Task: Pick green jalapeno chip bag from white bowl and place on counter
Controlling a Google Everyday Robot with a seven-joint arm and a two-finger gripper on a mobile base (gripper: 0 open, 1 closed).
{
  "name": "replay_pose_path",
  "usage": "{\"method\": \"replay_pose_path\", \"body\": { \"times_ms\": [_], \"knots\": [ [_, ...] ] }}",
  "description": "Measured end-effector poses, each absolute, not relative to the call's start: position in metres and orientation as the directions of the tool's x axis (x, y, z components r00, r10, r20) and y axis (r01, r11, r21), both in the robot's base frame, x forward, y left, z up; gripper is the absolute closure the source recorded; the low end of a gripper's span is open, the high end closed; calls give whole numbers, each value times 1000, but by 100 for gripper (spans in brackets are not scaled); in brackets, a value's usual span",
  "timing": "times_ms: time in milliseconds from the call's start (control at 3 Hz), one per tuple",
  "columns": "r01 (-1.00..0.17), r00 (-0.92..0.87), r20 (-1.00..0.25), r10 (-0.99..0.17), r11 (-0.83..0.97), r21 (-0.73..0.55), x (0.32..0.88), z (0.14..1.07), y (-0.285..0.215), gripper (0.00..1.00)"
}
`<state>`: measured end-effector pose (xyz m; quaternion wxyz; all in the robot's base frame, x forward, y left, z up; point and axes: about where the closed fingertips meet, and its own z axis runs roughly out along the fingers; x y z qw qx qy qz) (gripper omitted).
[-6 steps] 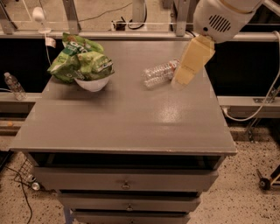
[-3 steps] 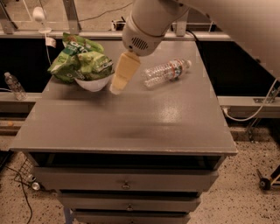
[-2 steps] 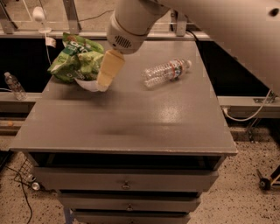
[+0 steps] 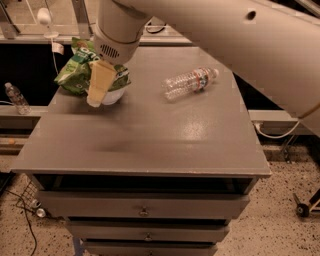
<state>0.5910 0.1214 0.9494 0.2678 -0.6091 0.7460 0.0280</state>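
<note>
Grey surface (image 4: pixel 150 135) carries the white bowl (image 4: pixel 113 96) holding the green jalapeno chip bag (image 4: pixel 74 71); my tool (image 4: pixel 95 102) hangs at the bowl's near rim; how open, I cannot tell.

— What is the arm (image 4: pixel 240 45) looking like?
— It is showing as a thick, smooth, cream-white tube, running from the right edge across the top of the frame, with one small dark hole (image 4: pixel 248 15) near the top.
— And its end?
— A rounded wrist housing (image 4: pixel 117 27) in the upper left is carrying a patch of tiny dark vent dots (image 4: pixel 109 50). Just below it the hand (image 4: pixel 96 97) is showing pale yellow-tan, flat and tapering.
</note>
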Motion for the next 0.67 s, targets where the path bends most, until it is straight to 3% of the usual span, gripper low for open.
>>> {"method": "replay_pose_path", "body": {
  "times_ms": [667],
  "knots": [
    [-924,-143,-398,-906,266,-273,598,938,139,0]
  ]
}}
